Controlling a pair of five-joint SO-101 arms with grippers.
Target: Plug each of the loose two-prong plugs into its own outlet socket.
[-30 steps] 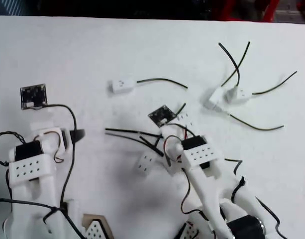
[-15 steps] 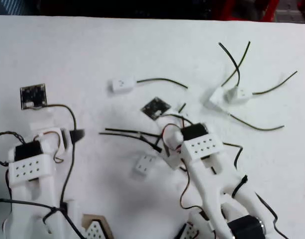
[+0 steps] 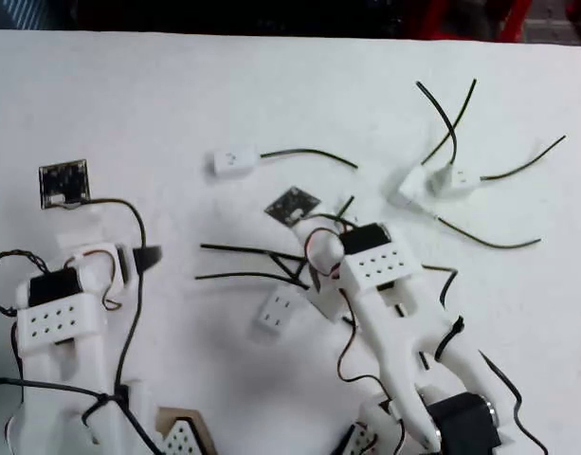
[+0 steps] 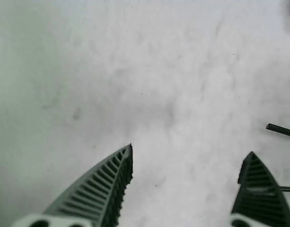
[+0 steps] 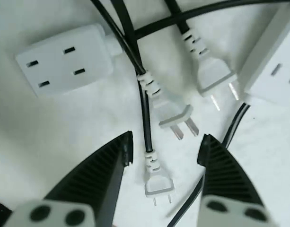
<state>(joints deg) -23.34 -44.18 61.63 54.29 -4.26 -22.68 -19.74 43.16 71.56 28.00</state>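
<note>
Right wrist view looks down between the right jaws, which stand wide open and grip nothing, hanging over a cluster of plugs on the white bench point(image 5: 45, 137). The near plug point(image 5: 159, 185), small and white on a black cord, lies in the gap between the 2 jaw tips. The middle plug point(image 5: 175, 112) lies just beyond it, close beside that same cord, its 2 prongs bare. The far plug point(image 5: 212, 74) lies next to the middle one, its prongs pointing past the edge outlet block point(image 5: 277, 64), not in it. A 4-slot outlet block point(image 5: 64, 59) lies on the other side of the cords, with a black cord touching its corner.

From the high view, the right arm point(image 3: 380, 270) sits near the middle of the bench over the crossing cords, and the 4-slot outlet block point(image 3: 279, 308) lies just beside it. A single outlet point(image 3: 235, 161) with its own cord lies well apart, farther back. The left arm point(image 3: 58, 318) is at the near left.

Left wrist view shows the left jaws open too, gripping nothing, above white bench surface, with a black cord end point(image 4: 281, 130) near 1 tip.
</note>
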